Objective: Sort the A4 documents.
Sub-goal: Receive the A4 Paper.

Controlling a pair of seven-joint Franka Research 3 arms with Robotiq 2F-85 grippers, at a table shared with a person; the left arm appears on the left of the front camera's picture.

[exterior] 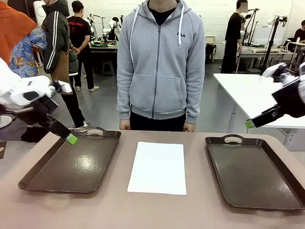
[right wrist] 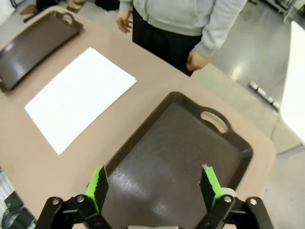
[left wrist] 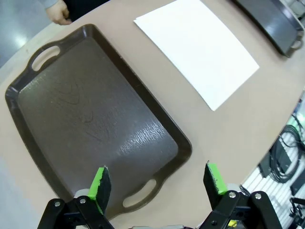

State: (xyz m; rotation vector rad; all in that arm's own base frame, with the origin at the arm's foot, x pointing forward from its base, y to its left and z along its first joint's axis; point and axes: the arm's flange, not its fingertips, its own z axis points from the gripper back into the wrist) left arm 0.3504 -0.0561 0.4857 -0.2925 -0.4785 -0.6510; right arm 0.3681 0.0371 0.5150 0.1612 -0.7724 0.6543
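Desk [exterior: 114, 210]: your largest item. It has a plain brown top and carries two trays and the paper.

Person [exterior: 159, 67]: stands at the desk's far edge, opposite the middle, in a grey zipped hoodie. You see both hands hanging at that edge, one [exterior: 125, 125] on your left and one [exterior: 189, 127] on your right. Neither touches anything on the desk.

Left tray [exterior: 76, 164]: dark brown with a cut-out handle at each short end. It lies toward the desk's left edge, angled slightly, with one handle near the far edge. You find nothing in it.

Right tray [exterior: 252, 171]: the same kind. It lies toward the desk's right edge, with a handle at the far end. You find nothing in it either.

A4 documents [exterior: 158, 167]: white and blank, lying flat in the middle of the desk between the two trays and touching neither. The long sides run from the near edge toward the far edge. You cannot tell whether this is one sheet or a squared stack.

Left gripper [left wrist: 157, 180]: your wrist view looks down on the left tray from above it. The jaws are spread wide, the green pads are bare, and nothing is held.

Right gripper [right wrist: 153, 185]: it is raised above the right tray. The jaws are likewise spread wide with nothing between the pads.
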